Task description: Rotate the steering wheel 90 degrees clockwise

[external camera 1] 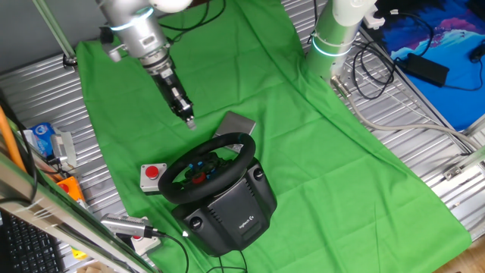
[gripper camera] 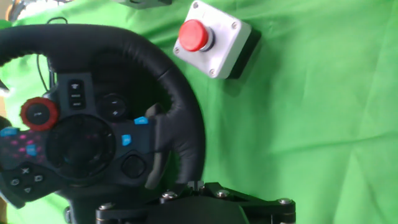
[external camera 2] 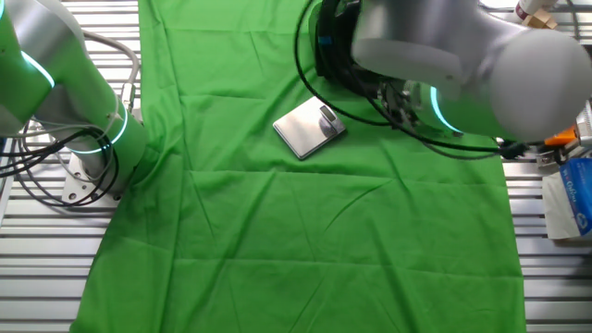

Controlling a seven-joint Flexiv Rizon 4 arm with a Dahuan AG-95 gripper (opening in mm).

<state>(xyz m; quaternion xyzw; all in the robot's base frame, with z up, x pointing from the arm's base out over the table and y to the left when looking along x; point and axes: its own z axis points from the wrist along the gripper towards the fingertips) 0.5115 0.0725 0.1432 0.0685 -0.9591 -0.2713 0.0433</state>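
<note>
The steering wheel (external camera 1: pixel 236 154) is a black rim on a bulky black base (external camera 1: pixel 231 208), near the front of the green cloth. In the hand view its rim (gripper camera: pixel 180 118) arcs across the left half, and the hub (gripper camera: pixel 81 143) shows a red dial and blue buttons. My gripper (external camera 1: pixel 186 115) hangs above and behind the wheel's far edge, apart from it. Its fingertips (gripper camera: pixel 196 185) sit together at the bottom of the hand view, shut with nothing between them. In the other fixed view my arm hides the wheel.
A small grey box with a red round button (external camera 1: pixel 154 176) (gripper camera: pixel 214 38) lies left of the wheel. A silvery flat plate (external camera 1: pixel 237 123) (external camera 2: pixel 310 129) lies behind it. A second arm's base (external camera 1: pixel 333 34) stands at the cloth's far edge. Cables and clutter line the metal table edges.
</note>
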